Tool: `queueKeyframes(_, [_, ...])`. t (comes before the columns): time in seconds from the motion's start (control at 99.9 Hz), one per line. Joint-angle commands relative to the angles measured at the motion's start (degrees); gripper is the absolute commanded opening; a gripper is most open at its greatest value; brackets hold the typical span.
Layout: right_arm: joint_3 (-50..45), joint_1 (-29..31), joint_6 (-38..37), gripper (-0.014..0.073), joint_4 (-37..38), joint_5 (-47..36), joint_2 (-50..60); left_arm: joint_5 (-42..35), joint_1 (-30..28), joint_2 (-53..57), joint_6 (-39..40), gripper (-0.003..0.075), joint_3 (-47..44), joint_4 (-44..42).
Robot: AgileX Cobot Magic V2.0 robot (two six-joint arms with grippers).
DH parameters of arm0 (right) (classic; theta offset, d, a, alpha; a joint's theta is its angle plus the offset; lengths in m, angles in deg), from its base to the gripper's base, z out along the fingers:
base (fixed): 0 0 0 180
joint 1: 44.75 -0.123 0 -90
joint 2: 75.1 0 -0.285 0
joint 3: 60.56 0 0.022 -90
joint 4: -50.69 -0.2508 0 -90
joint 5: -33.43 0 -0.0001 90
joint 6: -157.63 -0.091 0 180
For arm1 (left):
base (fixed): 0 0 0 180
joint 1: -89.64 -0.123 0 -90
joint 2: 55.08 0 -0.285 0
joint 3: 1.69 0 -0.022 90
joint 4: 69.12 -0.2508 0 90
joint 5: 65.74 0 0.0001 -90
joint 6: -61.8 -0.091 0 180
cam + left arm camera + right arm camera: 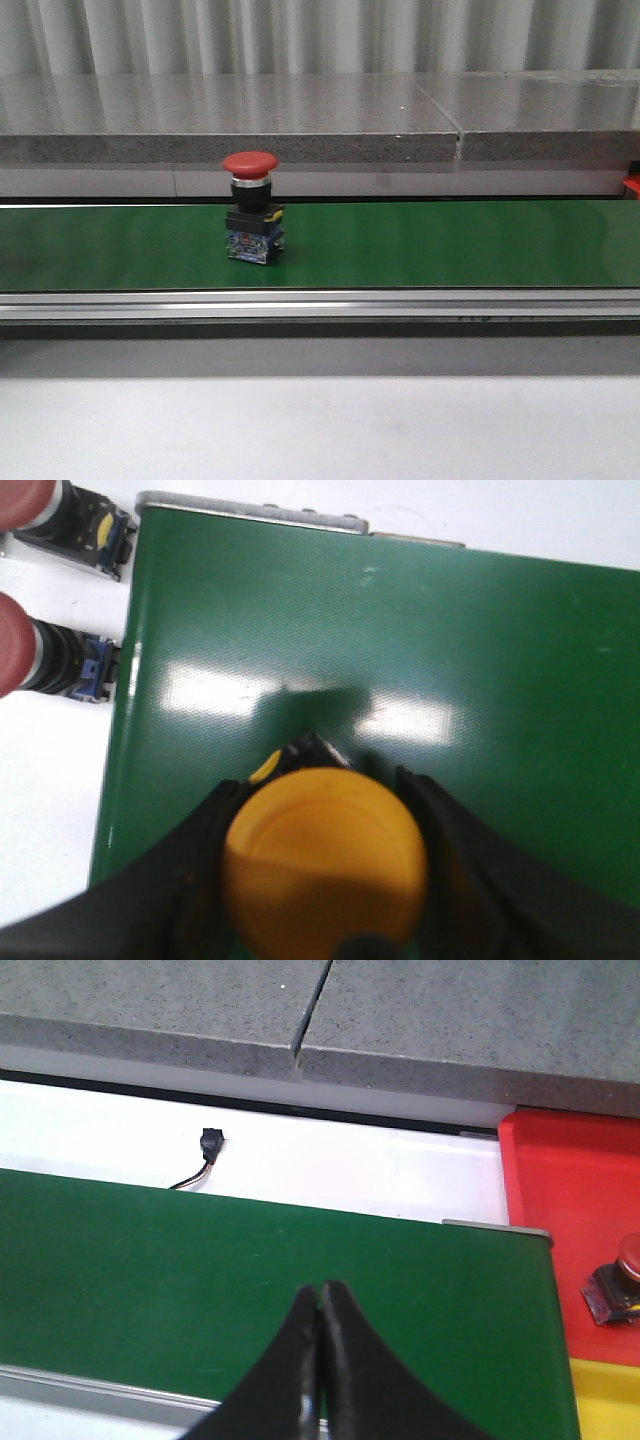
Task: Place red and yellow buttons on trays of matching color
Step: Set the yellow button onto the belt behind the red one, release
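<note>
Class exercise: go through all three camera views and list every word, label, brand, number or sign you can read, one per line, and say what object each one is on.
No readable text in any view.
Red push button on the green conveyor belt: its blue base shows small markings, too blurred to read.
Yellow push button in the left gripper: plain cap, no lettering.
Red tray and the button on it: nothing legible.

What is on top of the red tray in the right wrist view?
One red button rests on the red tray, near the edge bordering the yellow tray. The frame cuts it off, so part of it and the rest of the tray go unseen.
</note>
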Motion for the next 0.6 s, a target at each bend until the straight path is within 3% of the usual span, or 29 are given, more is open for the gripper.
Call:
queueKeyframes(0.0, [1.6, -0.1, 0.6, -0.0068, -0.6, -3.8, 0.3, -1.0, 0.3, 1.9, -0.8, 0.0493, 1.5, -0.5])
queueKeyframes(0.05, [1.6, -0.1, 0.6, -0.0068, -0.6, -3.8, 0.3, -1.0, 0.3, 2.0, -1.0, 0.0575, 1.5, -0.4])
queueKeyframes(0.11, [1.6, -0.1, 0.6, -0.0068, -0.6, -3.8, 0.3, -1.0, 0.3, 2.5, -1.0, 0.0611, 1.5, -0.4])
queueKeyframes(0.59, [1.6, -0.1, 0.6, -0.0068, -0.6, -3.8, 0.3, -0.4, 6.2, 15.4, -2.7, 0.0605, 3.6, 0.0])
